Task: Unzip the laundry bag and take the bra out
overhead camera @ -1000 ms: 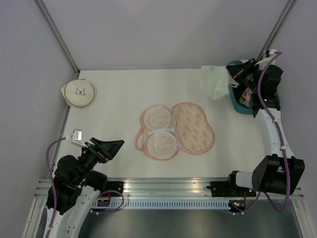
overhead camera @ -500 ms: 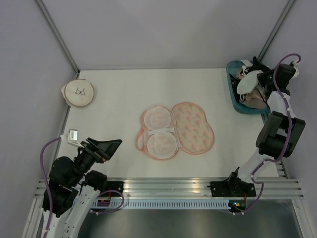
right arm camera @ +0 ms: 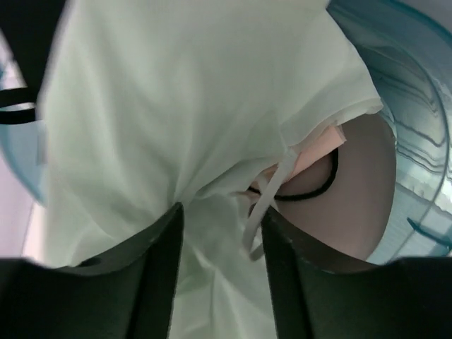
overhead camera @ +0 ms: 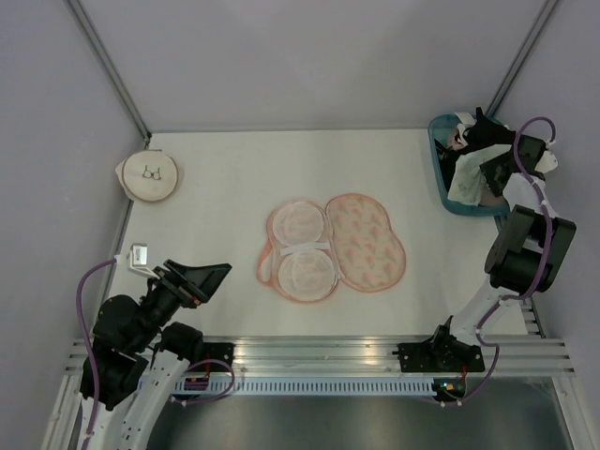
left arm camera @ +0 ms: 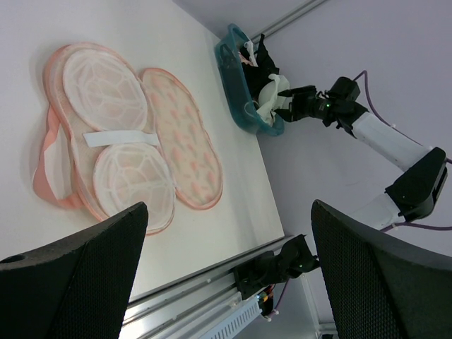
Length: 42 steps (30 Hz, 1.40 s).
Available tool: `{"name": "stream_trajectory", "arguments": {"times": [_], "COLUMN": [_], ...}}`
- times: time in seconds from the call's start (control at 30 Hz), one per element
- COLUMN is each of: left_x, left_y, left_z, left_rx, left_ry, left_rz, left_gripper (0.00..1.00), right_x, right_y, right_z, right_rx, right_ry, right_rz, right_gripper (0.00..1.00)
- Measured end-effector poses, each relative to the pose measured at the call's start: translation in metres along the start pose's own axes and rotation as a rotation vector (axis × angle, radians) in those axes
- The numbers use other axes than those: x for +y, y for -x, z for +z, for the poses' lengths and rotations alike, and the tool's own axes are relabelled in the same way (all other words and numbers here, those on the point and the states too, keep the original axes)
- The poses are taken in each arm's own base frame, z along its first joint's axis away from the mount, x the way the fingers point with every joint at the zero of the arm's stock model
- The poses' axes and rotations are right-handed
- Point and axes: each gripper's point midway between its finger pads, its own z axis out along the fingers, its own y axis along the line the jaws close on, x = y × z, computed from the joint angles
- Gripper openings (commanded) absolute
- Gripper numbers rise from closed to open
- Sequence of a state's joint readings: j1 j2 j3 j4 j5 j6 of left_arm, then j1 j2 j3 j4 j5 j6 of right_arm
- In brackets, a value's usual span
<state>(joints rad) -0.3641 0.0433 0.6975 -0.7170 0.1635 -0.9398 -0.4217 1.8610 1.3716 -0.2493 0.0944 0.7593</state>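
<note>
Right gripper (right arm camera: 219, 240): at the far right corner of the bench, over the basket. Its two dark fingers are opening around a gathered fold of the bra, with fabric filling the gap between them.
Bra (right arm camera: 191, 106): pale white with a faint mint tinge. It lies over the basket's contents and spreads across most of the wrist view. It is out of the laundry bag and well apart from it, draped at the basket's opening. A thin white strap dangles beside the right finger.
Basket (overhead camera: 437, 155): teal plastic, set along the right edge at the far corner, with clothing inside.
Beige-pink garment (right arm camera: 353, 183): lies in the basket under the bra's edge, and a black strap (right arm camera: 318, 189) curves over it.
Left gripper (left arm camera: 229, 208): near the left end of the near edge, raised off the bench. Its fingers are spread wide with nothing between them, and it points toward the bench's middle.
Laundry bag (overhead camera: 336, 246): in the middle of the bench, unzipped and folded out flat in two lobed halves. The half toward the left edge shows two white mesh rounds crossed by a white band. The half toward the right edge shows the peach print. Neither gripper touches it.
Round cream pouch (overhead camera: 148, 176): by the left edge, close to the far left corner, with a bra drawing on top.
</note>
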Motion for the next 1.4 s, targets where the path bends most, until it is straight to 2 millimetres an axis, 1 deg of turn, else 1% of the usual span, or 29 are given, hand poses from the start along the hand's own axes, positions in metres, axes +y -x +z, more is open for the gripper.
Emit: {"name": "stream_trajectory", "arguments": {"times": [0.07,0.1,0.13,0.2,0.27,0.3,0.33,0.37,0.4,0.43,0.47,0.53,0.57,0.63,0.67,0.7,0.73,0.77,0.8,0.83,0.87,0.93,1.03,1.1,1.13,1.17,1.3,1.37,1.4], "left_x": [0.0,0.0,0.0,0.0,0.0,0.0,0.0,0.0,0.0,0.001,0.001,0.004,0.005,0.007,0.008,0.008,0.008,0.007,0.006,0.005,0.004,0.001,-0.002,-0.003,-0.004,-0.005,-0.006,-0.006,-0.006], "left_y": [0.0,0.0,0.0,0.0,0.0,0.0,0.0,0.0,0.0,0.0,-0.001,-0.002,-0.003,-0.006,-0.008,-0.01,-0.012,-0.014,-0.016,-0.018,-0.02,-0.023,-0.026,-0.027,-0.027,-0.026,-0.028,-0.029,-0.029], "left_z": [0.0,0.0,0.0,0.0,0.0,0.0,0.0,0.0,0.0,0.0,0.0,0.001,0.002,0.002,0.003,0.003,0.003,0.004,0.004,0.005,0.006,0.007,0.009,0.009,0.009,0.009,0.009,0.009,0.009], "left_rx": [0.0,0.0,0.0,0.0,0.0,0.0,0.0,0.0,0.0,0.001,0.001,0.003,0.005,0.011,0.019,0.027,0.036,0.047,0.056,0.066,0.074,0.09,0.103,0.11,0.109,0.107,0.11,0.114,0.114], "left_ry": [0.0,0.0,0.0,0.0,0.0,0.0,0.0,0.0,0.001,0.001,0.002,0.004,0.006,0.008,0.004,0.001,-0.006,-0.019,-0.027,-0.04,-0.053,-0.078,-0.106,-0.119,-0.124,-0.128,-0.144,-0.145,-0.146], "left_rz": [0.0,0.0,0.0,0.0,0.0,0.0,0.0,0.0,-0.001,0.0,-0.001,-0.001,-0.001,-0.002,-0.001,0.001,0.005,0.011,0.015,0.02,0.025,0.035,0.045,0.049,0.051,0.053,0.056,0.056,0.056], "left_gripper": [1.0,1.0,1.0,1.0,1.0,1.0,1.0,1.0,1.0,0.99,1.0,0.99,1.0,0.99,0.99,0.99,1.0,0.99,1.0,0.99,1.0,0.99,1.0,1.0,1.0,1.0,1.0,0.99,1.0], "right_x": [0.011,0.019,0.029,0.052,0.076,0.09,0.104,0.112,0.123,0.13,0.136,0.141,0.139,0.122,0.11,0.095,0.083,0.065,0.049,0.038,0.026,0.015,0.007,-0.005,-0.012,-0.021,-0.064,-0.086,-0.093], "right_y": [0.009,0.015,0.023,0.038,0.05,0.052,0.051,0.05,0.043,0.03,0.013,-0.032,-0.058,-0.115,-0.143,-0.171,-0.192,-0.22,-0.243,-0.257,-0.274,-0.289,-0.304,-0.315,-0.319,-0.324,-0.34,-0.342,-0.34], "right_z": [-0.018,-0.03,-0.045,-0.081,-0.119,-0.141,-0.168,-0.186,-0.209,-0.229,-0.248,-0.277,-0.285,-0.288,-0.284,-0.279,-0.276,-0.273,-0.274,-0.277,-0.285,-0.299,-0.324,-0.331,-0.331,-0.326,-0.293,-0.279,-0.274], "right_rx": [-0.021,-0.039,-0.063,-0.115,-0.163,-0.184,-0.202,-0.212,-0.226,-0.224,-0.214,-0.152,-0.108,0.006,0.067,0.132,0.179,0.242,0.295,0.323,0.362,0.392,0.409,0.423,0.433,0.441,0.458,0.455,0.442], "right_ry": [0.031,0.054,0.086,0.157,0.237,0.29,0.355,0.396,0.459,0.515,0.575,0.689,0.734,0.782,0.788,0.779,0.767,0.746,0.733,0.725,0.734,0.764,0.835,0.857,0.85,0.828,0.664,0.571,0.527], "right_rz": [-0.008,-0.015,-0.019,-0.049,-0.081,-0.103,-0.136,-0.157,-0.189,-0.226,-0.263,-0.337,-0.371,-0.434,-0.462,-0.495,-0.519,-0.559,-0.599,-0.629,-0.664,-0.698,-0.695,-0.682,-0.676,-0.663,-0.606,-0.582,-0.566], "right_gripper": [0.63,0.74,0.75,0.76,0.76,0.76,0.76,0.76,0.76,0.76,0.76,0.76,0.75,0.75,0.74,0.74,0.74,0.74,0.75,0.75,0.75,0.76,0.79,0.78,0.78,0.78,0.77,0.76,0.76]}}
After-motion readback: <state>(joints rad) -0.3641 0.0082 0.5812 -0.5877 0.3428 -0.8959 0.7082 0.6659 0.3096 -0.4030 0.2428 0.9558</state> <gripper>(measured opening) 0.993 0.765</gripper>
